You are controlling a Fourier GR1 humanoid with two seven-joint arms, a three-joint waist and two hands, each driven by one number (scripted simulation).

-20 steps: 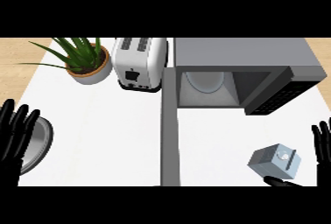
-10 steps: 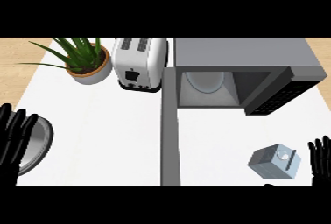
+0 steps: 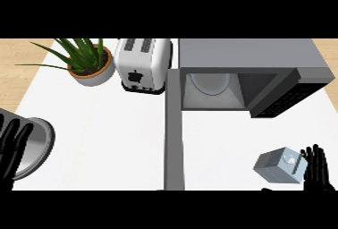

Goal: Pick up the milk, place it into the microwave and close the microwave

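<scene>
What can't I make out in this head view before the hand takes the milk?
- Right hand: palm and thumb cut off by the lower edge; contact with the milk carton is unclear.
- Left hand: partly cut off at the left edge, covering part of the metal pan.
- Microwave: the inside's right part is in shadow.

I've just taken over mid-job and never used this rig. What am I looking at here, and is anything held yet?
One view, from the robot's head, looking steeply down at a white counter. The black shapes at the lower edge are its hands. The right robot hand stands open beside the milk, a small grey carton; nothing is held yet. The left robot hand is open at the left edge, over a round metal lid or pan. At the back are a potted plant, a toaster and the microwave, its door swung open at the left.
</scene>
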